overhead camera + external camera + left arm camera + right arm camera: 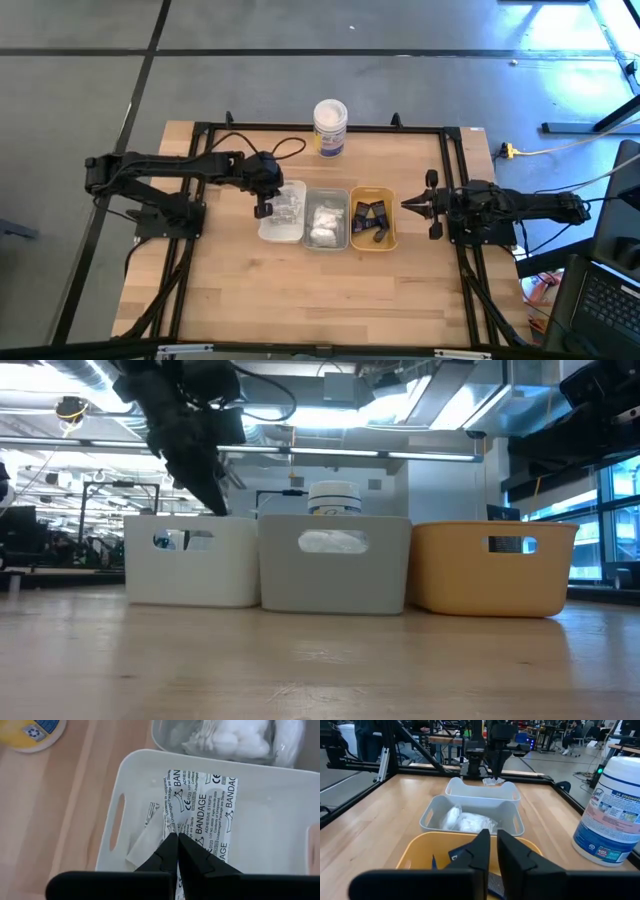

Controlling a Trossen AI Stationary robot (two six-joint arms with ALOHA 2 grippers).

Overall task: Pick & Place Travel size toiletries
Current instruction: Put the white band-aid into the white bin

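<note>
You work on a pale wooden table (300,290) framed by black rails, standing on a grey floor; in the low view you see behind it a large hall with ceiling pipes and light strips.

At the middle of the table 3 trays stand side by side, touching: the white tray (283,211), the grey tray (327,217) and the orange tray (373,216). The tall white tub (330,126) with a blue label stands behind them, near the far rail.

The left arm reaches from the left side, and the left gripper (176,851) is above the white tray, at its left end. Its fingers are pressed together on a flat clear bandage sachet (209,815) with black print, which hangs over the inside of the white tray. A few more sachets (150,832) lie on this tray's floor.

In the grey tray you see white soft wrapped bundles (465,822). In the orange tray lie small dark packets (370,220).

The right gripper (408,205) waits just beside the right side of the orange tray, with its fingers close together and only a thin gap between them, holding nothing.

You have wide bare wood in front of the trays and to both sides, up to the rails.
</note>
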